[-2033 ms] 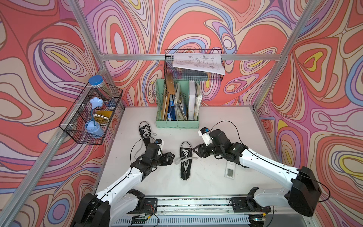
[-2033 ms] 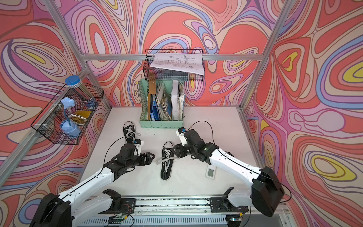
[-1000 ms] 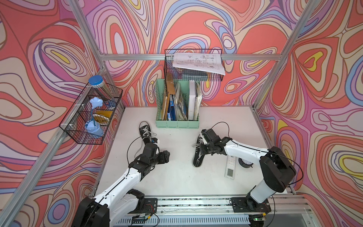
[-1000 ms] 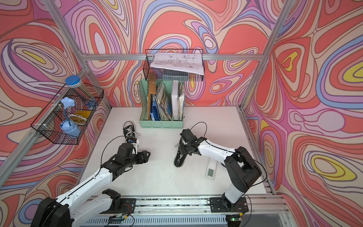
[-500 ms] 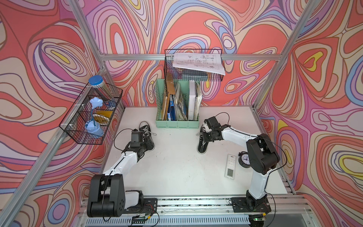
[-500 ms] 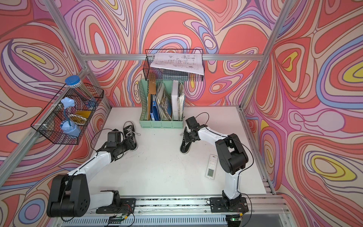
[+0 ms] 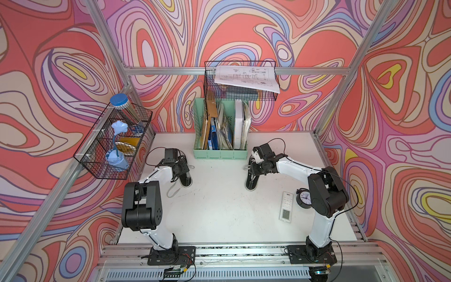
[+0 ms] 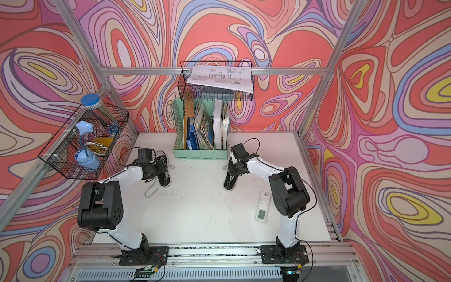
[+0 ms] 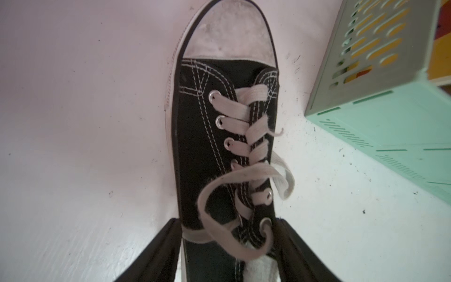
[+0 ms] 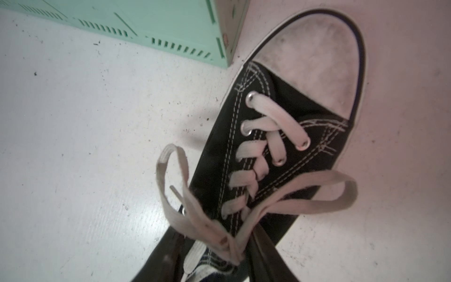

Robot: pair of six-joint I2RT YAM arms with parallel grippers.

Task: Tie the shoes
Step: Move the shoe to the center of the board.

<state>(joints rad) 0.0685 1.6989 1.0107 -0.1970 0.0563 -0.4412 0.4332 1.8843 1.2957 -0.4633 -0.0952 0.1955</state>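
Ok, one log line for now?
left tool astride left sneaker heel | right tool open, astride right sneaker heel | its laces in loops

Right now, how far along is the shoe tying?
Looks done: the shoe at the right gripper carries a two-loop bow; the jaws stand apart around its heel end. In hand: the left gripper straddles the collar of the other shoe; whether it grips, I cannot tell. Remaining: that shoe's lace lies in one slack loop, an end apparently trailing on the table, no bow visible.
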